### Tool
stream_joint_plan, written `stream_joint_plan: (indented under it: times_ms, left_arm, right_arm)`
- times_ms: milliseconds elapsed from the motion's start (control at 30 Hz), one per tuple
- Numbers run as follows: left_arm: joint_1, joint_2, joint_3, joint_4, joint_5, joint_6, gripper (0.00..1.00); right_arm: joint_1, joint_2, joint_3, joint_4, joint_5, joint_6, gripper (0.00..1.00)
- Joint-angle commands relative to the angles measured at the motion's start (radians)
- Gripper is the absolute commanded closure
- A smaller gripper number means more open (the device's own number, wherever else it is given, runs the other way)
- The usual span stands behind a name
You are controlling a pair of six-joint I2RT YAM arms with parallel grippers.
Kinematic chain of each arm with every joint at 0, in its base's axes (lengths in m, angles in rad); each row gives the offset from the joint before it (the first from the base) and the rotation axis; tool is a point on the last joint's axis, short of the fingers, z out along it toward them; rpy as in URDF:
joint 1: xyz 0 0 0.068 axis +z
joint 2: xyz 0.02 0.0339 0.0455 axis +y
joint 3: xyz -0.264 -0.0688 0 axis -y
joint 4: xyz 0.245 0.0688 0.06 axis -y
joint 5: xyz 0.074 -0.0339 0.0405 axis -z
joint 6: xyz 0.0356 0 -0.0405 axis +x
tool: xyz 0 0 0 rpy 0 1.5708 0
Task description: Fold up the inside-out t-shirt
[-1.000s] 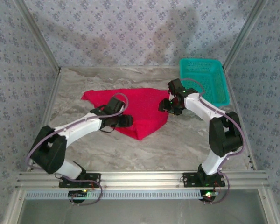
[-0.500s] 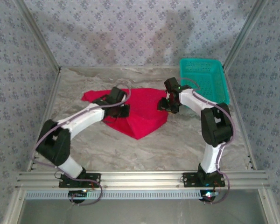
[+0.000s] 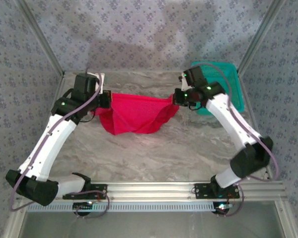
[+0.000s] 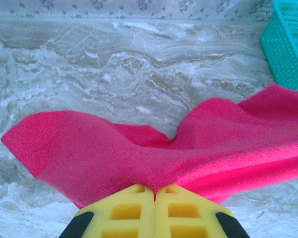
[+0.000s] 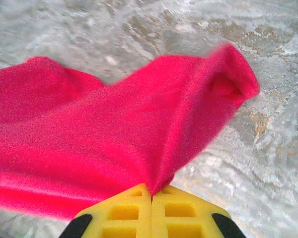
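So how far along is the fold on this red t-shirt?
Done: the left gripper and right gripper are each shut on an edge of the t-shirt. In hand: it hangs stretched between them, sagging in the middle toward the table. Left: no neat fold shows yet; the cloth is bunched, so laying it flat and all the folding remain.

- The t-shirt (image 3: 136, 113) is showing as soft matt cloth, its red weave looking faintly fuzzy up close.
- The desk (image 3: 154, 153) is looking like a smooth marble-patterned sheet, its grey and white veins giving off a dull sheen.
- The basket (image 3: 226, 82) is showing as teal plastic mesh, slightly glossy.
- The left pincer (image 4: 154, 188) and right pincer (image 5: 150, 187) are showing matt yellow plastic with moulded square recesses.
- The rail (image 3: 149, 188) is gleaming as ribbed bare metal.
- The left arm (image 3: 52, 141) is wearing smooth white plastic shells.
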Motion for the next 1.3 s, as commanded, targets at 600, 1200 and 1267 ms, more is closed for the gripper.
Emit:
stream_joint_plan:
  times_ms: [600, 1200, 1267]
  left_arm:
    - [0.204, 0.020, 0.279, -0.049, 0.092, 0.134, 1.00]
    - [0.204, 0.391, -0.139, 0.155, 0.074, 0.010, 0.95]
    - [0.206, 0.391, -0.137, 0.152, 0.075, 0.006, 0.96]
  right_arm:
    - [0.105, -0.188, 0.310, -0.241, 0.064, 0.061, 1.00]
    - [0.200, 0.148, -0.255, 0.246, -0.019, 0.057, 0.44]
    - [0.268, 0.124, -0.313, 0.259, -0.019, 0.063, 0.33]
